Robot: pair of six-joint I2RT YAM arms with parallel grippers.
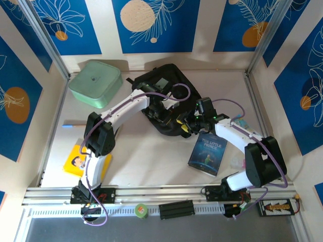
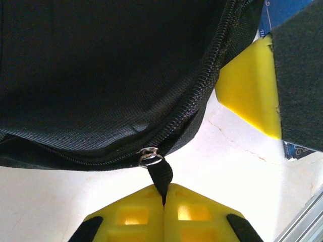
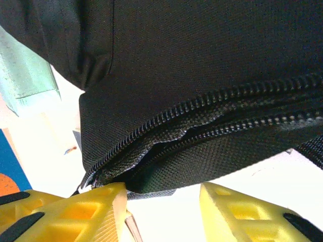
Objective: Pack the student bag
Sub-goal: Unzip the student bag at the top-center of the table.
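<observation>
Student bag (image 1: pixel 169 73) between green box (image 1: pixel 95 83); book (image 1: pixel 208 154)

the student bag (image 1: pixel 170 75) is black all over, a coarse weave with black zip teeth; its zip pull (image 2: pixel 160 175) is a black strap on a silver ring. the left tool (image 2: pixel 164 194) and right tool (image 3: pixel 162 196) are bright yellow with black pads. the box (image 1: pixel 95 83) is mint green, the book (image 1: pixel 208 154) dark blue, the table (image 1: pixel 151 161) pale cream. the wall panels (image 1: pixel 171 35) are blue with white leaf outlines and cream and orange discs.
</observation>
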